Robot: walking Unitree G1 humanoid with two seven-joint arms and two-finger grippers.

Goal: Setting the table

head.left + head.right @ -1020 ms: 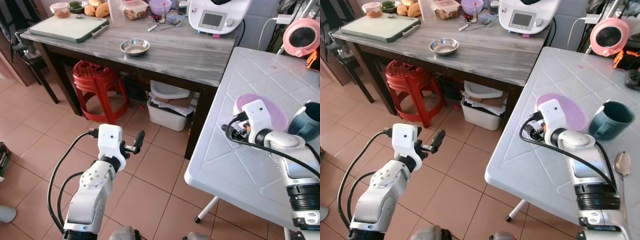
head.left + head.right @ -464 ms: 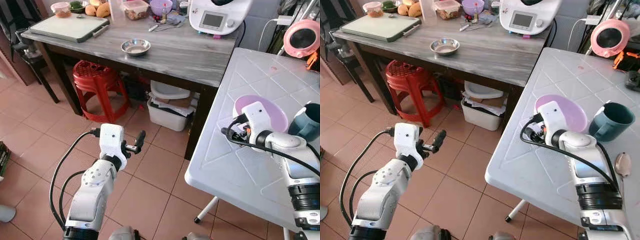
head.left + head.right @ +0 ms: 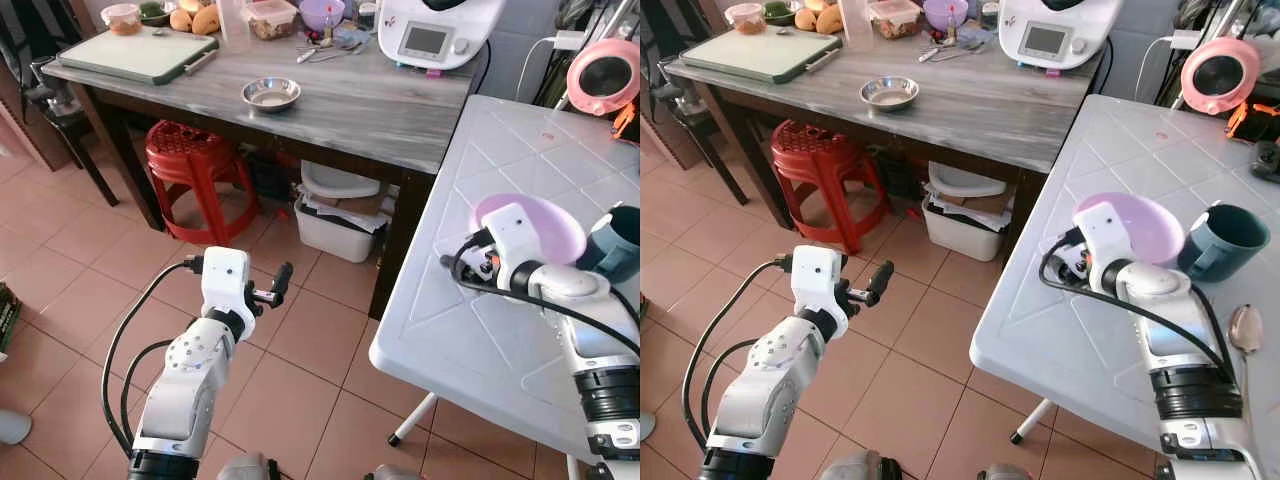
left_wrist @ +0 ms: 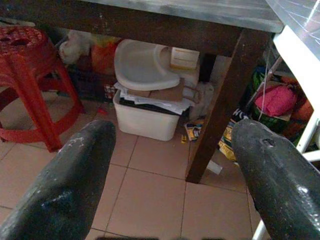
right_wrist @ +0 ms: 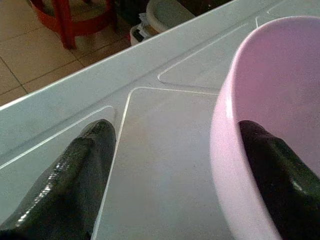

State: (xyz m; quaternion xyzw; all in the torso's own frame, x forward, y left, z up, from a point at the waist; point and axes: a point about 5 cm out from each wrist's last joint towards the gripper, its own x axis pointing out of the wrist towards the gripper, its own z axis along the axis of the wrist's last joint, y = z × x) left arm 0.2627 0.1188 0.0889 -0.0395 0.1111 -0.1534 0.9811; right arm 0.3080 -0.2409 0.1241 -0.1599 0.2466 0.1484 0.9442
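Room: tiled kitchen floor, a white plastic counter (image 3: 520,330) at my 2 o'clock, a grey wooden counter (image 3: 340,100) at 12 with a red stool (image 3: 195,160) under it.
Change: over the last second I saw the pink bowl (image 3: 1140,225) go from tipped up to lying flat on the white counter. I judged that as the bowl being set down, so the place setting was under way.
Right hand (image 5: 175,170): fingers spread, one inside the bowl and one outside over the counter, not clamped on the wall.
Bowl position: at 1 o'clock of my right wrist, with the teal mug (image 3: 1220,240) just beside it.
Left hand (image 4: 170,170): spread open, idle over the floor.
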